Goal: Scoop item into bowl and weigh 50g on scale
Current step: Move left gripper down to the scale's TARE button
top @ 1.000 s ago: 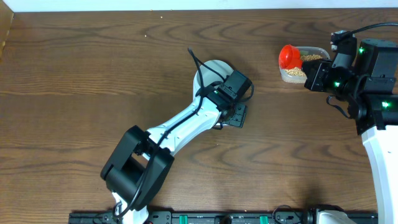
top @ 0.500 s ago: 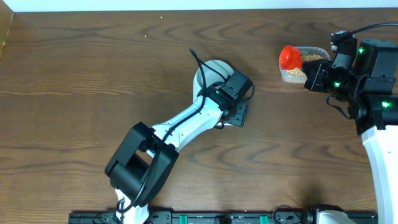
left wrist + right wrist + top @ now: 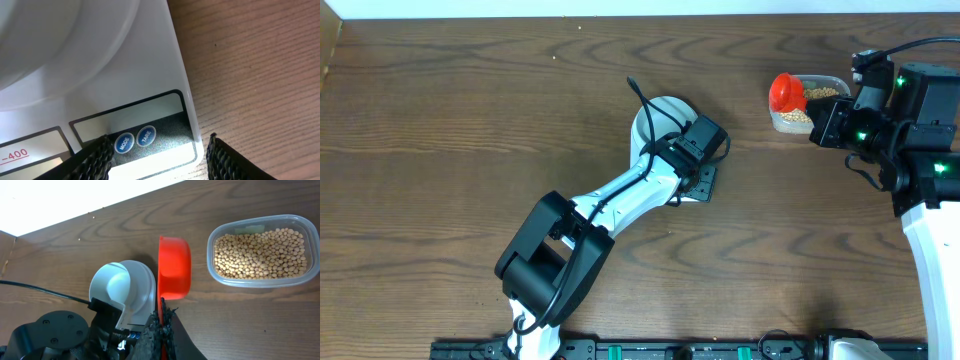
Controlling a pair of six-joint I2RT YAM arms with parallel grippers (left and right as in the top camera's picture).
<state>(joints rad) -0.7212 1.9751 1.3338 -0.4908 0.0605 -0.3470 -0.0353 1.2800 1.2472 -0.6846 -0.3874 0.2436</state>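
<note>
The pale bowl (image 3: 663,110) (image 3: 55,40) sits on the white scale (image 3: 150,85), whose grey display (image 3: 127,118) and two round blue buttons (image 3: 134,140) fill the left wrist view. My left gripper (image 3: 157,160) (image 3: 704,182) hovers open over the scale's button end, one finger (image 3: 95,159) by the MODE button, the other (image 3: 225,160) over bare table. My right gripper (image 3: 162,325) (image 3: 823,122) is shut on the handle of a red scoop (image 3: 175,267) (image 3: 785,92), held beside the beans (image 3: 260,250) in their clear tub. The bowl (image 3: 122,292) looks empty.
The clear plastic tub (image 3: 830,82) (image 3: 215,272) stands at the table's far right near the back edge. The left arm (image 3: 610,200) stretches diagonally from the front rail to the scale. A cable (image 3: 640,100) loops over the bowl. Bare wood lies to the left and between the scale and the tub.
The left arm's elbow has shifted slightly right and up, and its jaws have narrowed a little over the scale. The right arm and scoop have not moved.
</note>
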